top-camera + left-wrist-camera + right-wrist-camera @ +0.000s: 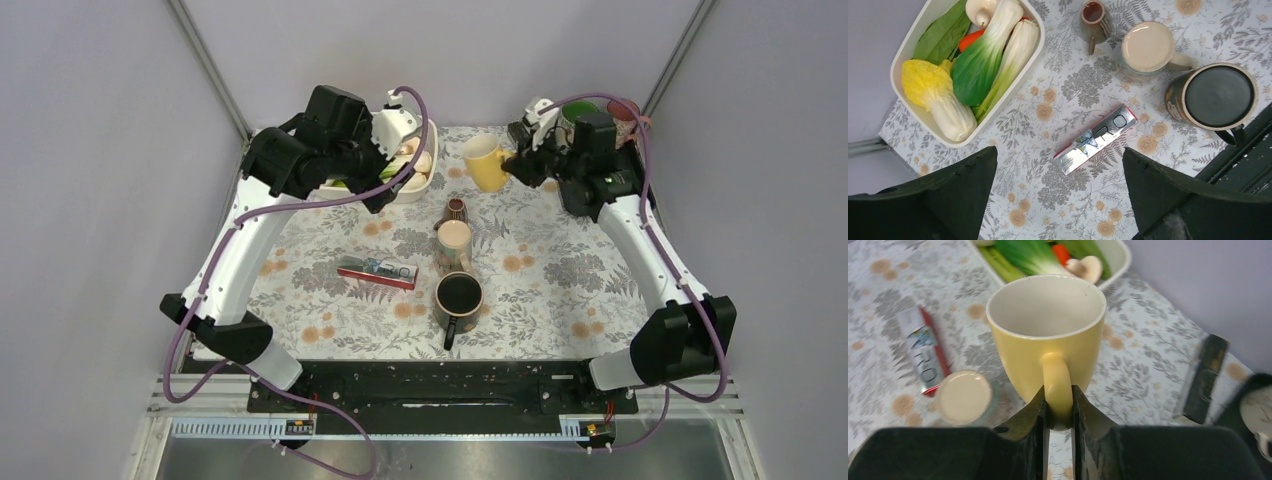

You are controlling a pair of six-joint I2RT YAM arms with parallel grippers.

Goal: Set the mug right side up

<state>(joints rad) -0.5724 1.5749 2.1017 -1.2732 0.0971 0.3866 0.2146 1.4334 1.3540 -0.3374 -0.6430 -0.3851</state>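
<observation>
The yellow mug (pixel 1048 325) is near the far edge of the table, a little right of centre, over the floral tablecloth (pixel 560 270). I cannot tell whether its base touches the cloth. The right gripper (pixel 1058 405) has its two fingers pinched on the lower part of the mug's handle (pixel 1057 375). In the right wrist view the mouth faces up and the inside shows empty, so I judge the turn itself is about done and the step in hand is setting the mug down.

The left gripper (pixel 1059 152) hangs with its fingers spread wide and nothing between them. It is high over the left half of the table, with the white tray of vegetables (pixel 913 47) beneath and just behind it.

To set the mug down well:
- Level the rim first.
- Lower the mug straight onto bare cloth so the whole base meets it at once.
- A pinch on a handle lets a mug swing, so move slowly.
- Pick a spot right of the tray and far of the small brown cup (pixel 456 210), the cream mug (pixel 453 243) and the dark mug (pixel 458 298). The toothpaste box (pixel 377 271) is well apart to the near left.
- Open the fingers only once the base sits flat.
- Back away along the line of the handle, so neither finger drags it and tips the mug.
</observation>
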